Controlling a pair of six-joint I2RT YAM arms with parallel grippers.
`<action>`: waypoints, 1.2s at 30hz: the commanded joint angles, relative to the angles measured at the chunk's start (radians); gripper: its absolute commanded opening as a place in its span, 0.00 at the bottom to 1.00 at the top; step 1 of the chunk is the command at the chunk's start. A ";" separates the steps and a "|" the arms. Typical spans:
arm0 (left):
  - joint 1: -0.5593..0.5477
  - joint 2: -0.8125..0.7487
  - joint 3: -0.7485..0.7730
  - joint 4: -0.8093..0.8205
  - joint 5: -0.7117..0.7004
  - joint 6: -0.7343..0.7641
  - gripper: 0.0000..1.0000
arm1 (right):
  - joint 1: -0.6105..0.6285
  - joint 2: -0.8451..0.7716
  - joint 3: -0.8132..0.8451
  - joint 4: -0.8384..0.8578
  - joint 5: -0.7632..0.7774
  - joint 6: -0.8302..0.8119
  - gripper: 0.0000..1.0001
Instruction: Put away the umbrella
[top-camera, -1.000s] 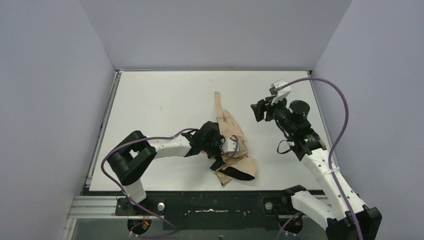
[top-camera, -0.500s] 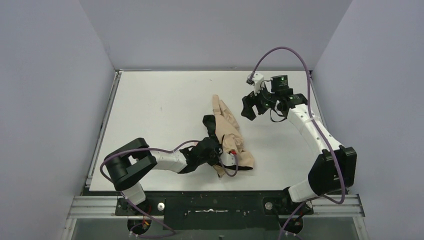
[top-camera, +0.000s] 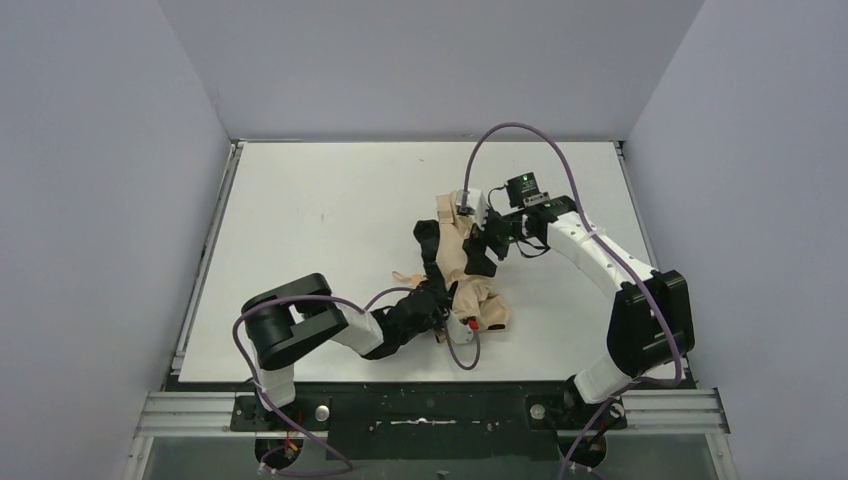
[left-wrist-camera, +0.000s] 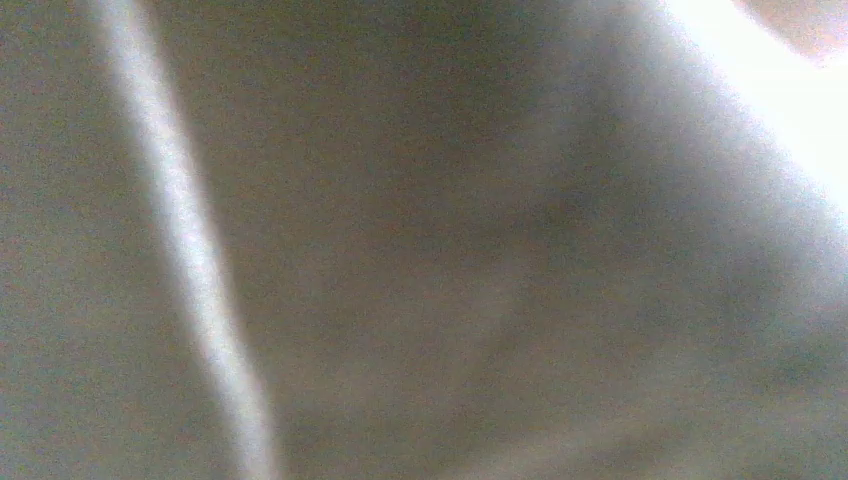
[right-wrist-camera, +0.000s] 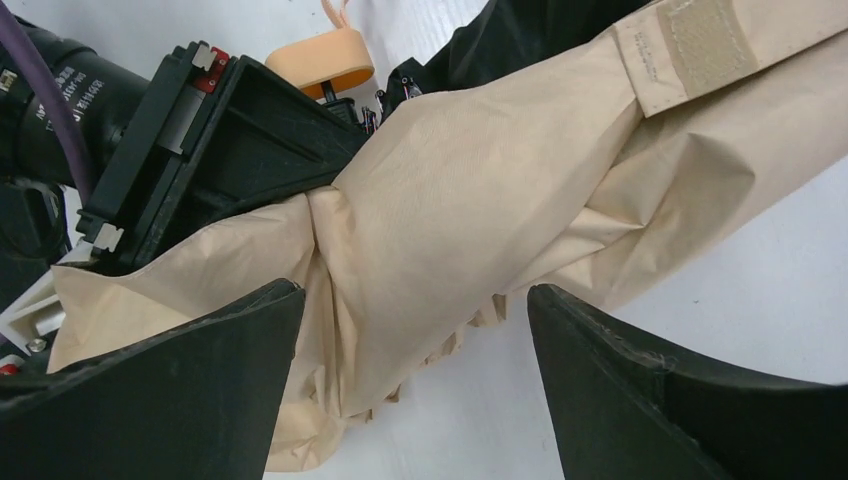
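Desk: white desk (top-camera: 320, 200), grey walls on three sides, both arm bases at its near edge.
Umbrella: the umbrella (top-camera: 468, 275) lies on the desk a little right of centre, nearer the front edge than the back. It is a loose, crumpled bundle of tan fabric, not rolled tight.
Umbrella, close view: in the right wrist view the fabric (right-wrist-camera: 470, 190) runs as a creased band from lower left to upper right, resting on the white surface.
Handle: a small round tan handle (right-wrist-camera: 320, 62) on a thin black shaft shows at the top of the right wrist view, just behind the left arm's black wrist block.
Closure tab: a tan tab with a pale fastening patch (right-wrist-camera: 700, 40) lies on the fabric at the upper right of that view.
Left tool: the left tool (top-camera: 437, 297) reaches in from the front left and is sunk in the near end of the bundle. Its wrist view is filled by blurred fabric pressed up to the lens, so I cannot tell whether it is open or clamped.
Right tool: the right tool (top-camera: 478, 250) reaches in from the right over the far half of the bundle. Its jaws stand wide apart, and the fingers (right-wrist-camera: 170, 390) sit one on each side of the fabric band with nothing squeezed between them.
Cable: a purple cable (top-camera: 520, 130) arches above the right arm.
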 joint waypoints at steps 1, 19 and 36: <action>-0.018 0.027 -0.012 0.050 -0.039 0.095 0.00 | -0.008 0.008 0.008 0.019 -0.045 -0.134 0.86; -0.045 0.091 -0.022 0.211 -0.116 0.134 0.00 | 0.061 0.216 0.038 -0.161 0.071 -0.327 0.84; -0.061 -0.003 -0.040 0.296 -0.266 0.022 0.56 | 0.054 0.296 -0.036 -0.053 0.179 -0.304 0.38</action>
